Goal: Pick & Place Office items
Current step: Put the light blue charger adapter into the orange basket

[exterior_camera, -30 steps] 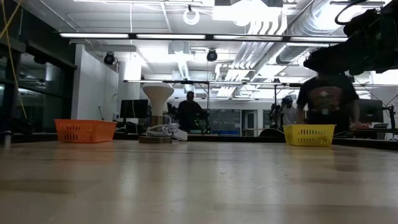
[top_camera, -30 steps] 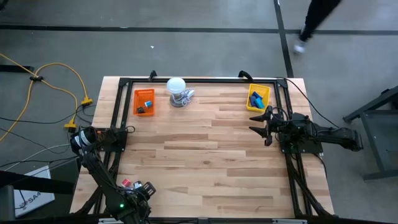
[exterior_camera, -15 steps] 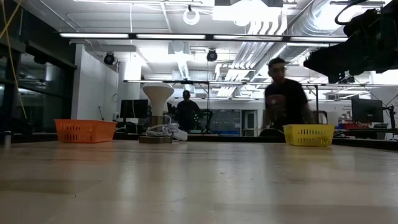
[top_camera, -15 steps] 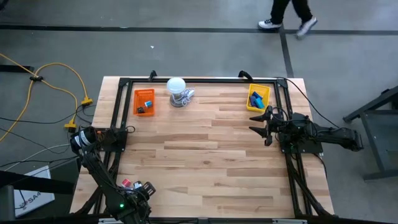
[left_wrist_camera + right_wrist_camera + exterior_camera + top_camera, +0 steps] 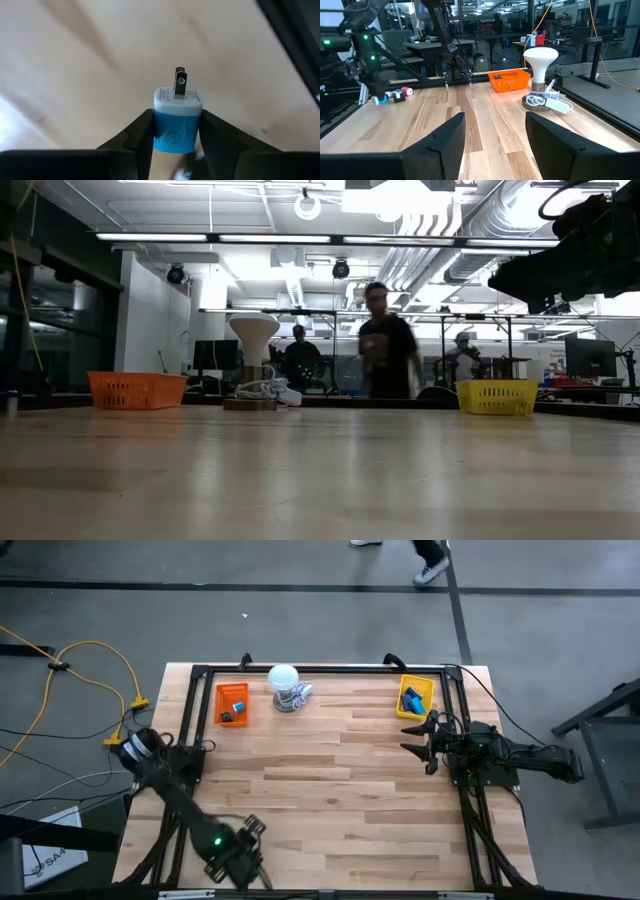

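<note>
A small blue plug adapter (image 5: pixel 176 125) with a white face and metal prongs (image 5: pixel 179 82) is between the fingers of my left gripper (image 5: pixel 176 131). That gripper (image 5: pixel 248 838) points down over the table's near left part and is shut on the adapter. Several small office items (image 5: pixel 399 95) lie by the near left edge. More pieces lie in the orange tray (image 5: pixel 232 703) and the yellow tray (image 5: pixel 415 698) at the far edge. My right gripper (image 5: pixel 420 736) waits open and level at the table's right side. My left gripper pinches the adapter's blue body (image 5: pixel 165 131) by two opposite sides between its two fingers (image 5: pixel 137 135). The fingers come from above, pointing down. The white face and the prongs point away from the gripper, toward the tabletop. The wood below looks blurred and apart from the prongs.
A white round-topped lamp-like object (image 5: pixel 285 686) with a coiled white cord stands between the two trays at the far edge. A black frame (image 5: pixel 320 670) runs along the far edge and both sides. A person (image 5: pixel 388 352) walks behind the table.
My left gripper has swung from the near left corner toward the table's right along the near edge, rising a little. The person behind the table has walked across from right to left.
</note>
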